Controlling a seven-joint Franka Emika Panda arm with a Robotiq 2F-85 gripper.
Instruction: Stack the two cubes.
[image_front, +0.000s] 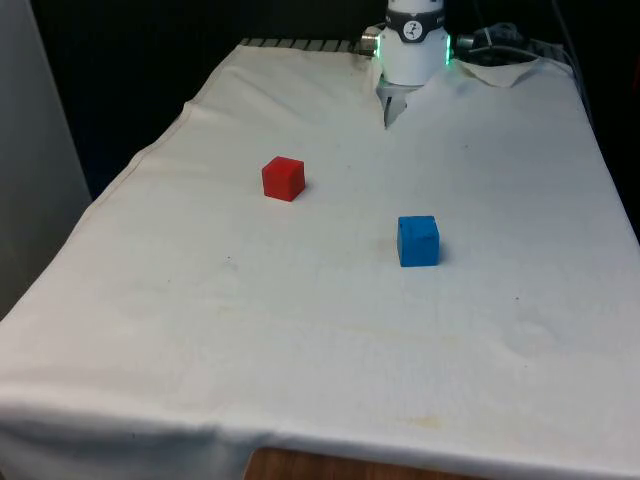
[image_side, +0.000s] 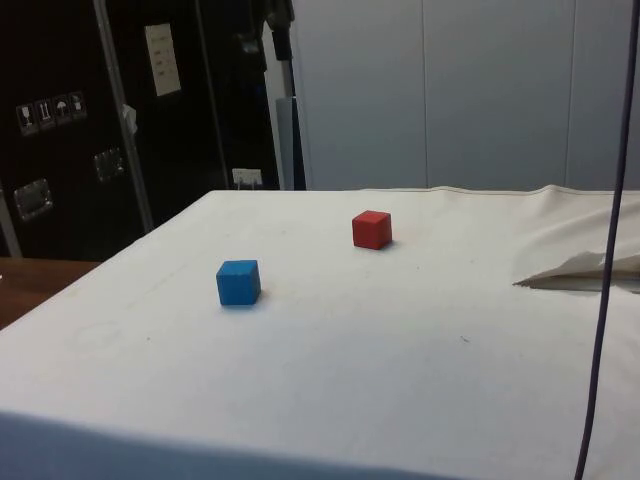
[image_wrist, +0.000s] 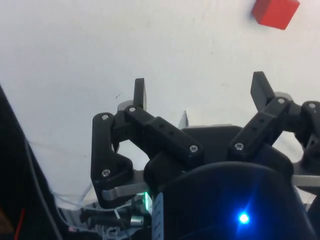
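Note:
A red cube (image_front: 283, 178) rests on the white cloth toward the front view's left; it is also in the side view as the red cube (image_side: 372, 229) and in the wrist view as the red cube (image_wrist: 275, 12). A blue cube (image_front: 417, 241) sits apart from it, nearer the camera and toward the front view's right, seen from the side as the blue cube (image_side: 238, 282). My gripper (image_wrist: 200, 92) hangs high above the cloth, open, with nothing between its fingers (image_wrist: 139, 93). It is well away from the red cube.
The robot base (image_front: 414, 45) stands at the table's far end, with cables (image_front: 500, 40) beside it. The cloth is rucked into a fold (image_side: 580, 270) near the base. A thin cable (image_side: 605, 260) hangs down in the side view.

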